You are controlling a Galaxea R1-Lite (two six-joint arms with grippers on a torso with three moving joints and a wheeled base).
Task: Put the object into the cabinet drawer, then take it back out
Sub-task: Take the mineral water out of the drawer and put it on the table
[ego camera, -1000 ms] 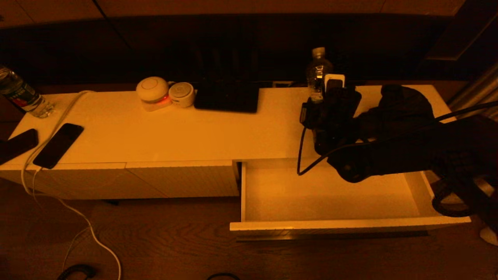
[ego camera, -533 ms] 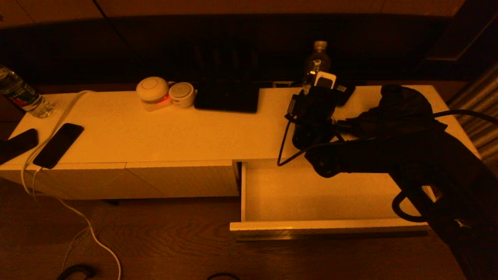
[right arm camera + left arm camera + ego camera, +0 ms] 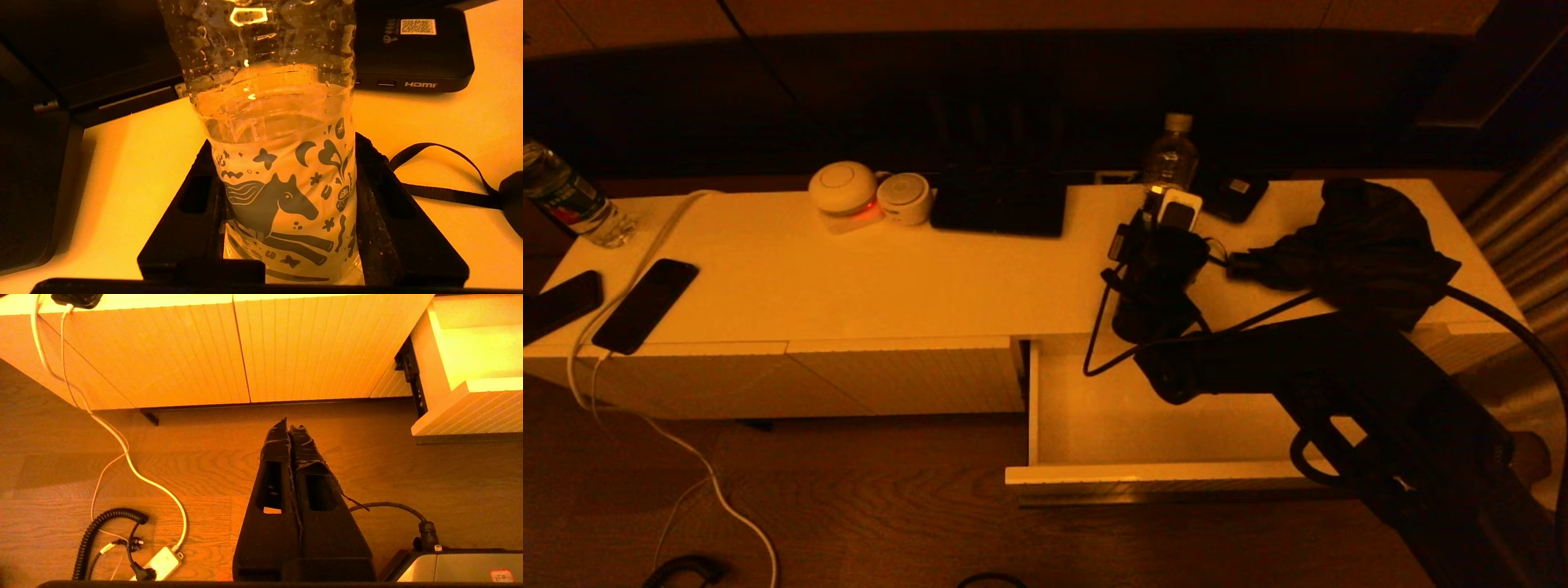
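Note:
A clear water bottle (image 3: 1170,155) with a horse-print label (image 3: 282,192) stands upright in my right gripper (image 3: 1158,214), which is shut on its lower body. Both black fingers (image 3: 369,192) press against the label. Bottle and gripper are over the back of the white cabinet top (image 3: 890,278), behind the cabinet drawer (image 3: 1094,408). The drawer is pulled out, its white inside bare. Whether the bottle's base touches the top is hidden. My left gripper (image 3: 291,426) hangs shut and empty over the wooden floor, in front of the ribbed cabinet panels (image 3: 184,347).
On the top lie a black HDMI box (image 3: 412,45), a dark folded umbrella with strap (image 3: 1364,237), a flat black device (image 3: 1001,204), two round white gadgets (image 3: 843,192), two phones (image 3: 645,304) and another bottle (image 3: 572,200). A white cable (image 3: 122,449) trails to the floor.
My right arm has swung left along the cabinet top with the bottle in its grip, and the bottle now sits lower. The drawer has stayed open.

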